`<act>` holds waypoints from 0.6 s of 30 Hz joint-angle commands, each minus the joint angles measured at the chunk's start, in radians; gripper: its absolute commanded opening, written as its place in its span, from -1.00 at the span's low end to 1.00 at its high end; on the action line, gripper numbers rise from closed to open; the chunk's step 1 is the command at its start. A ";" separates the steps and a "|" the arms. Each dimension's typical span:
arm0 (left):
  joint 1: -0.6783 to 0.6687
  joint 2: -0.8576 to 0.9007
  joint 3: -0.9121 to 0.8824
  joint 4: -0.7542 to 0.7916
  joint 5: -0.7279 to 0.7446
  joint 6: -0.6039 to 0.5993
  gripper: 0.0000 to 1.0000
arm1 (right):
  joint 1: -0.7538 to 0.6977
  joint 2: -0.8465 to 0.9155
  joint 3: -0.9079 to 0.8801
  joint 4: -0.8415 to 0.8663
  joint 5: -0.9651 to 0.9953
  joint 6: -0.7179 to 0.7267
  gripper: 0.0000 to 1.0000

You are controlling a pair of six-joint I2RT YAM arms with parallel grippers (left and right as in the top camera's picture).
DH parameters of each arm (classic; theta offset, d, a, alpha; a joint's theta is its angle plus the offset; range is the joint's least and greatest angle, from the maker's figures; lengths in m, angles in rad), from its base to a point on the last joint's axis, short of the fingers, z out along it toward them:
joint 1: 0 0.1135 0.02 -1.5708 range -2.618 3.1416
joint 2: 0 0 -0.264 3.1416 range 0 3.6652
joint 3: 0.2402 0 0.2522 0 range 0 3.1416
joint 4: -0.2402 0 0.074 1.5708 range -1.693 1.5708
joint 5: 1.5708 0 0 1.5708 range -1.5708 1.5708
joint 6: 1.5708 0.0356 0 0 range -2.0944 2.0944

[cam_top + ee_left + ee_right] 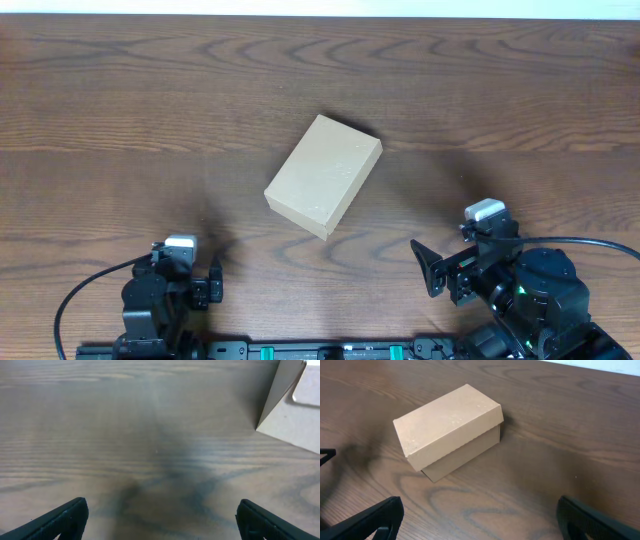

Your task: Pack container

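The container (324, 176) is a plain tan cardboard box with its lid shut, lying askew near the table's middle. It shows in the right wrist view (447, 430) and its corner shows at the upper right of the left wrist view (292, 405). My left gripper (160, 517) is open and empty, low at the front left (215, 280), apart from the box. My right gripper (480, 517) is open and empty at the front right (430, 270), facing the box from a distance.
The dark wood-grain table (150, 110) spreads all round the box. A pale strip (320, 6) runs along the far edge. Black cables trail from both arms at the front.
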 commanded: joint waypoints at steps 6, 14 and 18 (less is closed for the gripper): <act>0.008 -0.009 -0.006 -0.014 -0.019 0.010 0.91 | -0.005 -0.005 -0.002 0.000 0.003 -0.010 0.99; 0.008 -0.009 -0.006 -0.014 -0.019 0.010 0.91 | -0.010 -0.010 -0.003 -0.003 0.022 -0.010 0.99; 0.008 -0.009 -0.006 -0.014 -0.019 0.010 0.91 | -0.068 -0.038 -0.042 0.011 0.090 -0.010 0.99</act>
